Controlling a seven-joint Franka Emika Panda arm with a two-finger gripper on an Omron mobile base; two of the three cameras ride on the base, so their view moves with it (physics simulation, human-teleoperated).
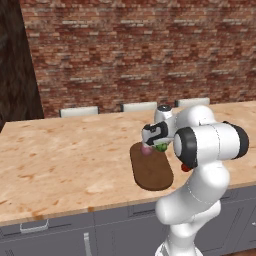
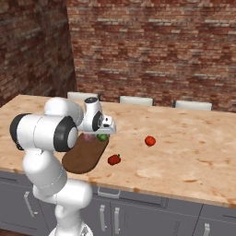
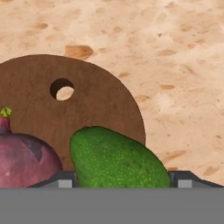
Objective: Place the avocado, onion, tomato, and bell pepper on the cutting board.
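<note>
**Over the board's far end, the avocado sits between the pincer's tips**

At the far end of the dark brown oval wooden cutting board (image 3: 100, 100), the pincer (image 1: 156, 145) hangs low. The glossy green oblong avocado (image 3: 118, 159) lies between its tips, long axis crosswise; whether they pinch it, I cannot tell. The round purple onion (image 3: 24, 159) rests beside it on the board. On the surface (image 2: 193, 156) lie the bright tomato (image 2: 150, 141), farther off, and the darker bell pepper (image 2: 114, 159), just beside the board.
</note>
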